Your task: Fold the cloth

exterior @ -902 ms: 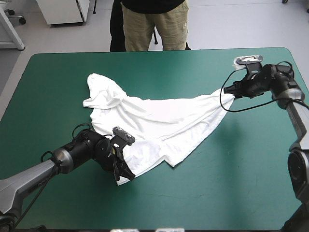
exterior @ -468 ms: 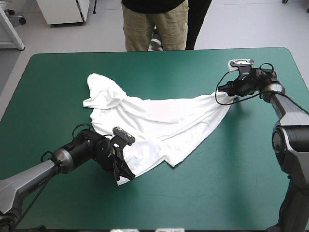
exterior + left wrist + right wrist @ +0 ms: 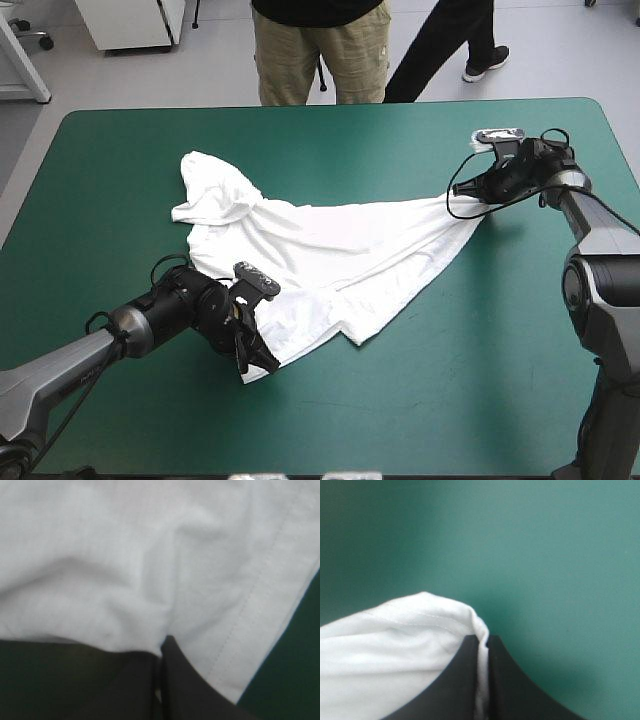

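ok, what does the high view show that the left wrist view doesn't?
High view only: the whole T-shirt lying crumpled on the teal-green table, with the right gripper shut on its far right corner. Left wrist only: the stitched hem running beside the left gripper, and cloth bunched at its tips. Both: the left gripper shut on the T-shirt's near edge.

We are looking down on the table [image 3: 330, 130], its teal-green cover catching even light. Beyond the table's far edge a pale grey floor [image 3: 560, 50] is stretching away. Past the table's far left corner a white cabinet [image 3: 130, 22] is standing, a slanting white leg [image 3: 25, 62] showing beside it.
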Controlling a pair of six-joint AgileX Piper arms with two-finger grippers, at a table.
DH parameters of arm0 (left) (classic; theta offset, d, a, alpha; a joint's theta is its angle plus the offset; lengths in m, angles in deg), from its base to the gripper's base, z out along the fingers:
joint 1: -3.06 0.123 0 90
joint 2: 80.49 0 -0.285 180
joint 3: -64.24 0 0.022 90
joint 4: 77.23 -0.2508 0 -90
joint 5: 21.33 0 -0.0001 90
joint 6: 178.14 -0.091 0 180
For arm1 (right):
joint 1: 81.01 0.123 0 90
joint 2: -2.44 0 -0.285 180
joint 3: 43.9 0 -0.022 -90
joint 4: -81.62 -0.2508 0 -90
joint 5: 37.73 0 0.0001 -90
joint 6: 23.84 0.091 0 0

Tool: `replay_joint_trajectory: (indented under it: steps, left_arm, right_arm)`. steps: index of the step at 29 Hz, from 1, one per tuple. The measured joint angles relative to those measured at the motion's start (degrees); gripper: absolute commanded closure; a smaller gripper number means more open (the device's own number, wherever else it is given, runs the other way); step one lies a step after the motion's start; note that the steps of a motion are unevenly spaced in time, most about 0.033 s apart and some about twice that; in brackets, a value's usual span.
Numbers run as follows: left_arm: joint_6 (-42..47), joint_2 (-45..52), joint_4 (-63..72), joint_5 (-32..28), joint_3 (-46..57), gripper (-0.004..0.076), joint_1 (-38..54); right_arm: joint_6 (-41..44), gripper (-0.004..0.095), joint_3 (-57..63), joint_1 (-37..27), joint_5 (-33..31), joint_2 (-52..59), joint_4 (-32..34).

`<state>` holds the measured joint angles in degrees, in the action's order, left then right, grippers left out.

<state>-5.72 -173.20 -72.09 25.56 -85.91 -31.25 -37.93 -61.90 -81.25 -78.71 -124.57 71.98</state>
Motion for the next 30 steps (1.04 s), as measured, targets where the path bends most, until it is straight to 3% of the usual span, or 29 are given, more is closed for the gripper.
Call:
replay_joint_trajectory:
  steps: [6, 13, 19, 26, 30]
  left_arm:
    - [0.68, 4.12, -0.11, 4.04, -9.45, 0.0733, 0.72]
    - [1.42, 12.94, -8.49, 13.17, -37.44, 0.0733, 6.11]
    - [0.81, 13.35, -17.70, 21.44, -63.86, 0.0733, 8.22]
    - [0.20, 13.56, -20.81, 24.50, -86.06, 0.0733, 8.27]
    - [0.16, 14.27, -20.86, 24.38, -92.70, 0.0733, 8.27]
  right_arm:
    - [-0.70, 0.0921, 0.62, 0.00, -3.24, 6.79, 0.21]
    - [-4.96, 0.0921, 0.62, 0.00, -8.54, 19.73, -4.80]
    - [-10.56, 0.0921, 0.62, 0.00, -12.51, 32.91, -14.18]
    - [-13.23, 0.0919, 0.56, 0.00, -14.03, 54.29, -18.28]
    - [-13.12, 0.0919, -0.66, 0.00, -14.71, 63.59, -17.31]
